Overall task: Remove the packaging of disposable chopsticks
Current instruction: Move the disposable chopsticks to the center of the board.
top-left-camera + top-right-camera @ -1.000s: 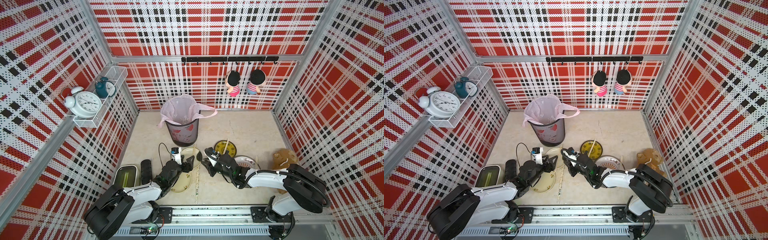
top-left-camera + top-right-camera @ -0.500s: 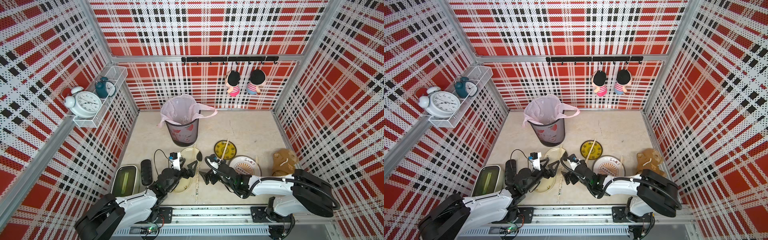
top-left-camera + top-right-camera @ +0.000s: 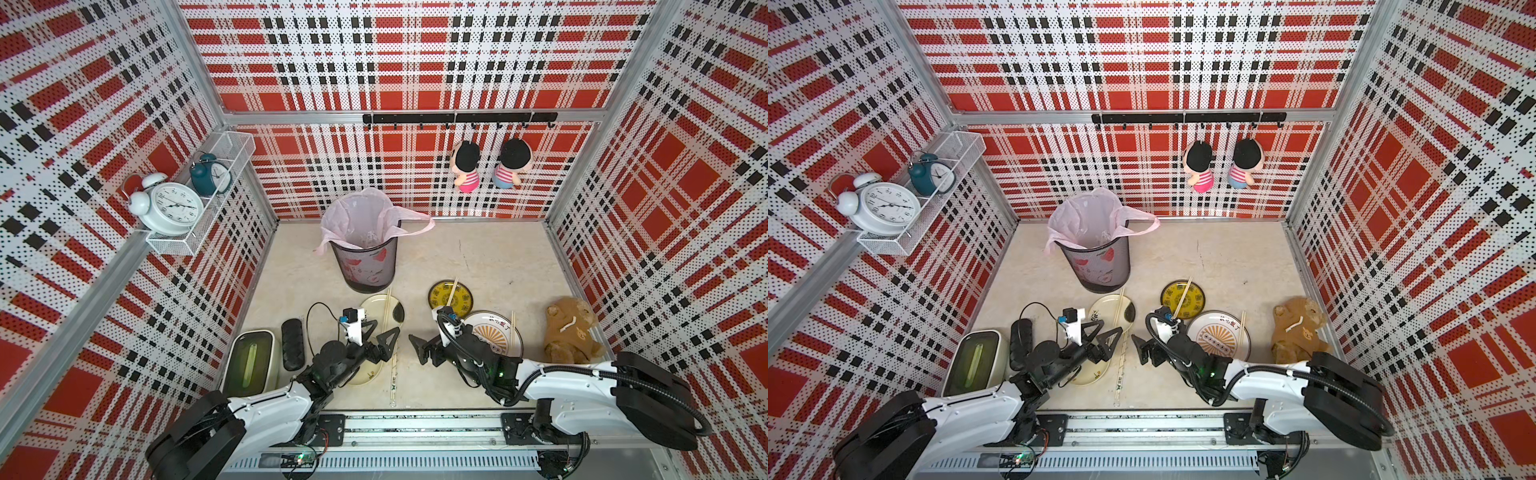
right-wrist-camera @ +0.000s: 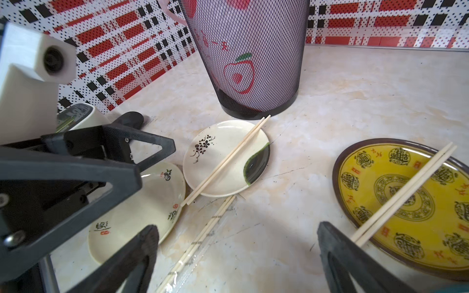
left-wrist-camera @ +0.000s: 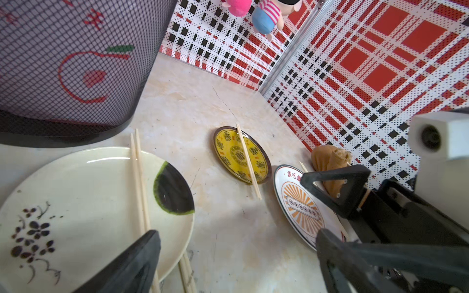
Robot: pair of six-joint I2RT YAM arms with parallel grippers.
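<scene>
A clear plastic sleeve (image 3: 393, 374) holding pale wooden chopsticks (image 4: 203, 236) lies on the beige tabletop (image 3: 478, 266); the left gripper (image 3: 384, 332) and right gripper (image 3: 422, 351) hang near its far end, jaws wide, empty. Farther back, a bare pair (image 3: 388, 309) crosses a cream round plate (image 3: 372, 305).

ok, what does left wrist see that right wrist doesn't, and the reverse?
Left wrist only: the sunburst plate, the brown plush toy and the hanging dolls.
Right wrist only: the cream plate with red and black characters, the white box, and the clear sleeve around the chopstick pair lying on the table.
Both: the mesh bin, the green-patch plate and the yellow plate, each with bare chopsticks across it.
</scene>
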